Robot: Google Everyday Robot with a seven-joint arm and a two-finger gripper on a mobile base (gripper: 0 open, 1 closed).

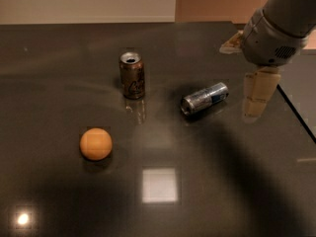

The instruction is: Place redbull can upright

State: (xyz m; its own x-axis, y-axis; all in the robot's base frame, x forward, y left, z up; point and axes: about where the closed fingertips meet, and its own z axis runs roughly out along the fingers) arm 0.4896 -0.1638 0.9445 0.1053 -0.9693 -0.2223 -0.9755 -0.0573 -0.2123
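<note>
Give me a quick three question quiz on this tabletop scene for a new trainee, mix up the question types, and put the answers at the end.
1. Fill in: the table holds an orange, a brown-gold can and a redbull can. The can lying on its side is the ____ can.
2. The gripper hangs over the table's right side. Which thing is nearest it? A) the orange B) the brown-gold can C) the redbull can
3. True or false: the gripper is holding the redbull can.

Key: 1 redbull; 2 C; 3 false, since the gripper is apart from the can, to its right.
</note>
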